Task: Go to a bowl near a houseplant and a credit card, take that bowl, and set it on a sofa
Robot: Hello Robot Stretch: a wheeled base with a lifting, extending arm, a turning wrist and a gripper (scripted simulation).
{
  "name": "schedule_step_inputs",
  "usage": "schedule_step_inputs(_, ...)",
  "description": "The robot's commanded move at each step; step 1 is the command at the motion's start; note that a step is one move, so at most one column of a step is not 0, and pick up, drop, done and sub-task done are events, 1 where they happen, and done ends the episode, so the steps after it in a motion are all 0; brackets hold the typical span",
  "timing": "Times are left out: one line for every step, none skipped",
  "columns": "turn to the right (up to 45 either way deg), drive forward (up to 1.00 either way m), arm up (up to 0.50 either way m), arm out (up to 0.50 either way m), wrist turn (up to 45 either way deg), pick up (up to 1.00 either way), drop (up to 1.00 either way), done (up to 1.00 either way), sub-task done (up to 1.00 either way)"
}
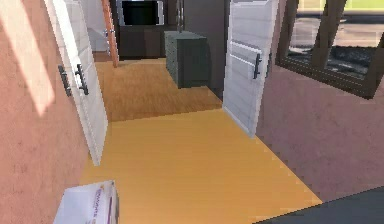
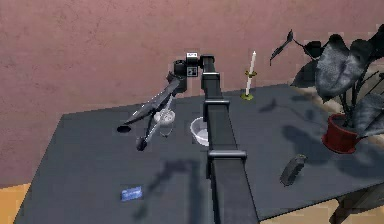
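Observation:
A small pale bowl [image 2: 200, 131] stands on the dark tabletop [image 2: 90, 150], just left of the arm's bar. A blue credit card [image 2: 130, 193] lies near the table's front edge. A houseplant [image 2: 345, 85] with dark leaves in a red pot rises at the arm side view's right. The gripper [image 2: 134, 137] reaches down and left from its dark body, with its thin fingers [image 2: 150, 105] slanting over the table. A small clear thing [image 2: 165, 121] stands at the fingers, so I cannot tell whether the gripper holds anything.
On the table are a white candle [image 2: 251, 75] and a dark flat object [image 2: 292, 168]; a reddish wall backs it. Ahead, an orange floor [image 1: 180, 160] runs between white doors [image 1: 82, 75] [image 1: 248, 65] toward a dark cabinet [image 1: 187, 58]. A white box [image 1: 88, 203] lies low left.

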Motion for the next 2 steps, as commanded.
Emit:
schedule_step_inputs(0.0, 0.00, 0.00, 0.00, 45.0, 0.00, 0.00, 0.00, 0.00)
schedule_step_inputs(0.0, 0.00, 0.00, 0.00, 45.0, 0.00, 0.00, 0.00, 0.00)
